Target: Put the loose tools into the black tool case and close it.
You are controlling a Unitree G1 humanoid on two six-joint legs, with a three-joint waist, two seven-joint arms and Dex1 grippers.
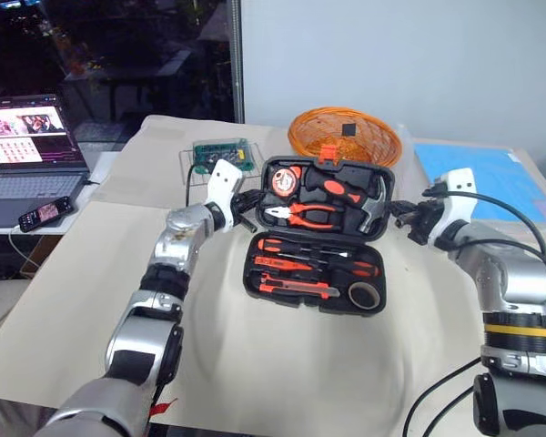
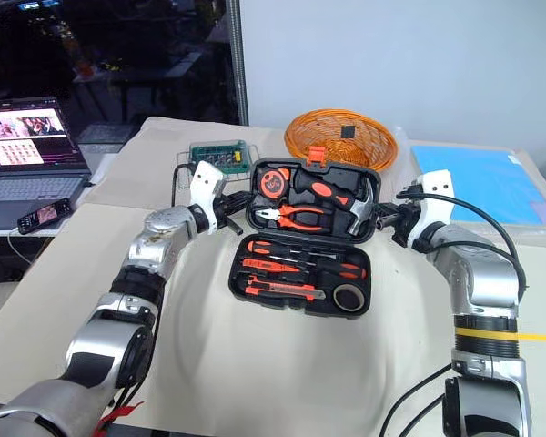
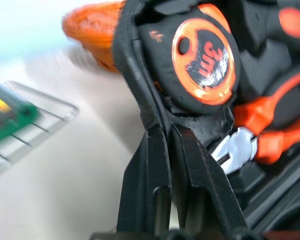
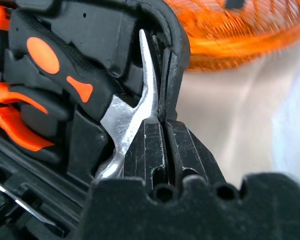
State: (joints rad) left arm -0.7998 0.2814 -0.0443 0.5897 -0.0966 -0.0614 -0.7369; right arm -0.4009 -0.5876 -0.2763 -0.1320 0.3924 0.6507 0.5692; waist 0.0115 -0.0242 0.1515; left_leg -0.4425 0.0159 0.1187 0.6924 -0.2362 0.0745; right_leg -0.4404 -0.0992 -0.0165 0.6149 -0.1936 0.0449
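The black tool case (image 1: 253,276) lies open mid-table with its lid (image 1: 267,175) tilted up at the far side. In the base sit black-and-orange screwdrivers (image 1: 302,248), a thin red screwdriver (image 1: 289,265), an orange utility knife (image 1: 296,289) and a beige tape roll (image 1: 365,296). The lid holds a tape measure (image 3: 205,60), pliers (image 1: 308,216) and a hammer (image 4: 132,117). My left gripper (image 1: 250,202) is shut on the lid's left rim (image 3: 140,75). On the opposite rim (image 4: 172,60), my right gripper (image 1: 399,217) is shut too.
An orange wicker basket (image 1: 344,135) stands just behind the case. A green box of small parts lies back left. A laptop (image 1: 27,150) and a phone (image 1: 45,212) sit on a side table at the left. A blue sheet (image 1: 487,177) lies back right.
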